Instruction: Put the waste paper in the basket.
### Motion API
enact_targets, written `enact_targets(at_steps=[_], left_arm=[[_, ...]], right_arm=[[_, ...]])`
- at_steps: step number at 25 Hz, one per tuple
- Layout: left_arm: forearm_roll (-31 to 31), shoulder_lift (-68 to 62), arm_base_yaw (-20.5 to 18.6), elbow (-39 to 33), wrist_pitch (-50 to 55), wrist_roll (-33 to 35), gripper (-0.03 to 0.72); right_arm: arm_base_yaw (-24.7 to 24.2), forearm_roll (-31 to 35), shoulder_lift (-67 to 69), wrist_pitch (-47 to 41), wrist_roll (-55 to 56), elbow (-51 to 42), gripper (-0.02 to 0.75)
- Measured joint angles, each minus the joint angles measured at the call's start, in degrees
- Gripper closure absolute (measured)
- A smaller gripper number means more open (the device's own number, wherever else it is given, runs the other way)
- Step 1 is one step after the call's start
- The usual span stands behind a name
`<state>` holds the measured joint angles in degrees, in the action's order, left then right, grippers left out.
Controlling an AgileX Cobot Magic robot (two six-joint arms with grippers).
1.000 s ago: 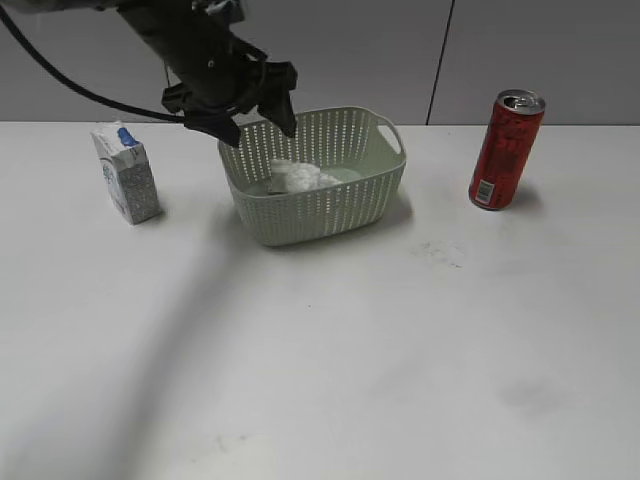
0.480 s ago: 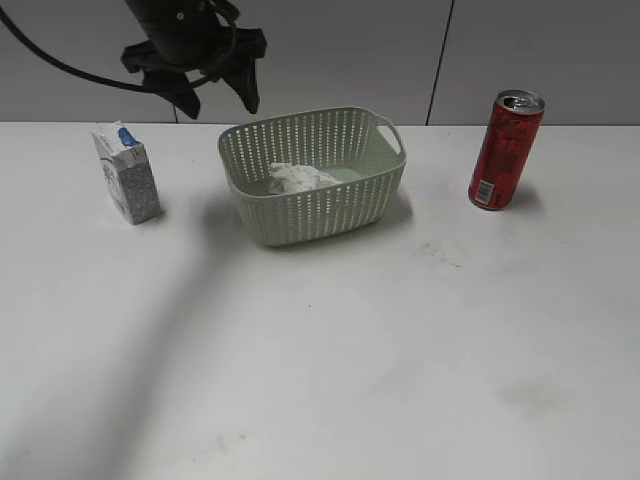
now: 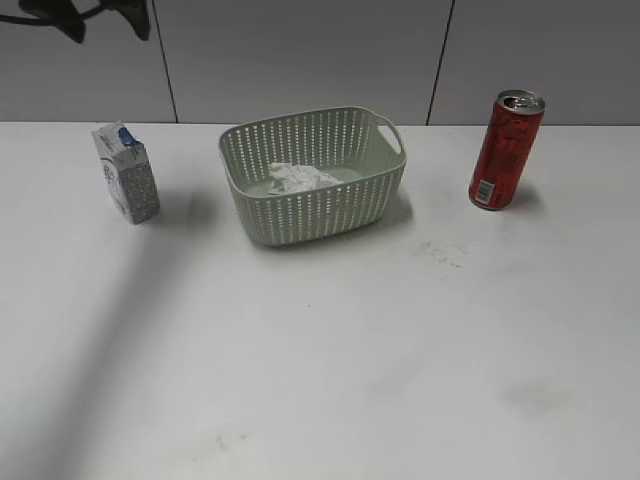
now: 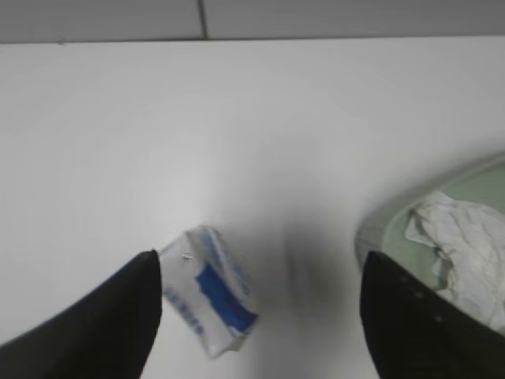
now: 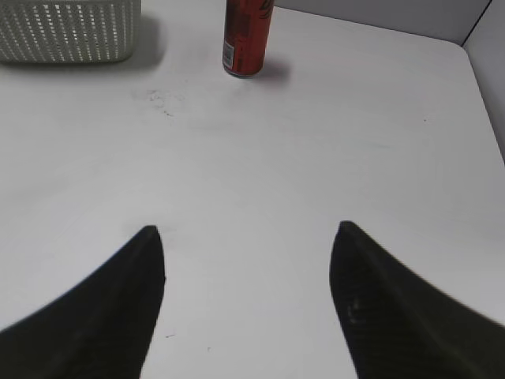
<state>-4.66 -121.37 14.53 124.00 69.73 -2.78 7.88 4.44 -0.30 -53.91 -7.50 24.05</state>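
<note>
White waste paper (image 3: 300, 179) lies in the basket (image 3: 330, 215); the left gripper (image 4: 260, 304), jaws apart and empty, has risen away, so the task looks finished.

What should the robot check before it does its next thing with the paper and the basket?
1. Waste paper inside the basket: ok.
2. All three wads in there: cannot tell, they bunch together.
3. Loose paper on the table: none seen, ok.
4. Left gripper open and empty: ok.
5. Right gripper open and empty: ok.
6. Carton and can upright, apart from the basket: ok.
</note>
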Motion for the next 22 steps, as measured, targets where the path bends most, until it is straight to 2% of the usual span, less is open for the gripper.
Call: enact_targets(at_steps=[6,9,14,22], left_arm=[[1.29,4.55,-5.77,-0.22,0.02,3.74,0.095],[1.65,7.54,-7.75,-3.11,-0.08,6.15,0.096],[2.44,13.55,-10.04,-12.7,-0.02,8.2,0.101],[5.41,27.37,-10.36,-32.04,0.03,10.46,0.102]], right_arm=[[0.0,0.0,0.0,0.0,0.0,0.0,0.239],[0.0,0.0,0.0,0.0,0.0,0.0,0.239],[0.0,0.0,0.0,0.0,0.0,0.0,0.239],[0.0,0.0,0.0,0.0,0.0,0.0,0.239]])
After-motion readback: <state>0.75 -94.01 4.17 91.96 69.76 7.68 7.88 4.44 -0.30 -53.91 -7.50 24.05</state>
